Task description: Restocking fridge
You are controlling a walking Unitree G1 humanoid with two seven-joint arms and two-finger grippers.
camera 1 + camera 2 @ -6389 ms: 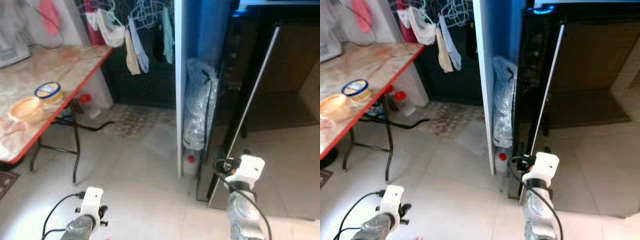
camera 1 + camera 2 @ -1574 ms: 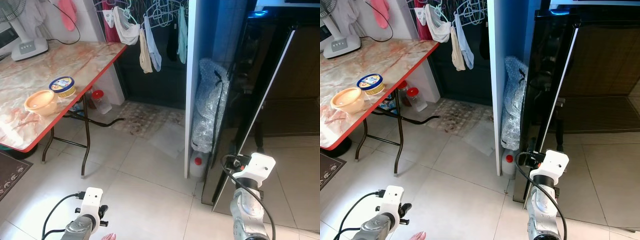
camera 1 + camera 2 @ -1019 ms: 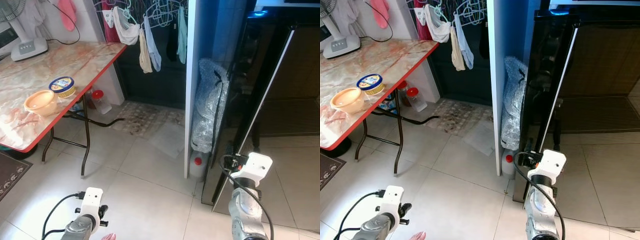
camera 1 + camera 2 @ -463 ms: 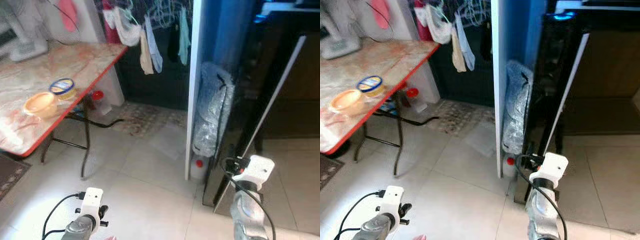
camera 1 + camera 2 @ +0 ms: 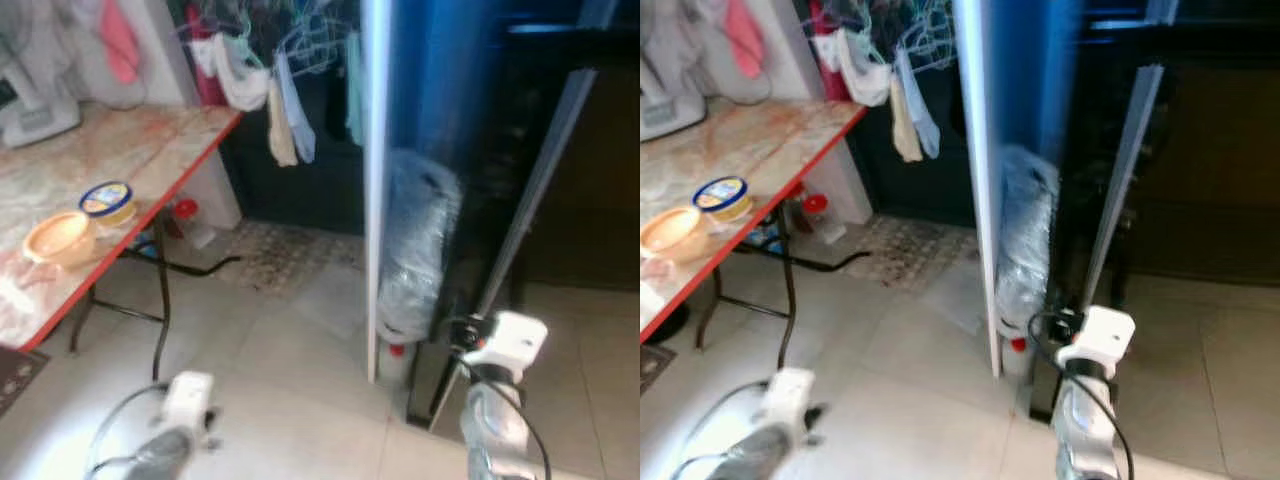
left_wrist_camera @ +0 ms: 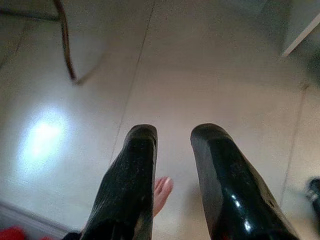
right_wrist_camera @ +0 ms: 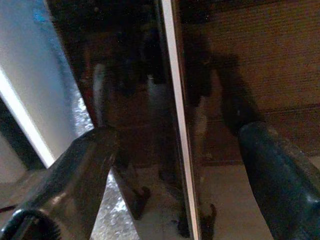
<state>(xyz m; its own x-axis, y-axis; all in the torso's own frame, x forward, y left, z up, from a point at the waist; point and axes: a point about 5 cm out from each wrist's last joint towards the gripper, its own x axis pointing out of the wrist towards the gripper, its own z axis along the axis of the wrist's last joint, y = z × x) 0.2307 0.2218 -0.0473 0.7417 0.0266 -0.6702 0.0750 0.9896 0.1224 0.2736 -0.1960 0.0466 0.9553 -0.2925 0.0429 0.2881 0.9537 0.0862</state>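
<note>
The whole scene has slid and blurred compared with half a second ago, so the camera is moving with the robot, not the things. The fridge (image 5: 545,180) stands on the right, its dark door closed, the pale handle strip (image 7: 177,115) running down its edge. The right claw (image 7: 175,165) is released, fingers spread wide either side of that strip but apart from it. The left claw (image 6: 172,150) hangs low over the floor, slightly parted, grasping nothing. On the far-left worktop (image 5: 120,150) sit an orange bowl (image 5: 58,237) and a lidded tub (image 5: 106,199). Opening the door looks like the next step.
</note>
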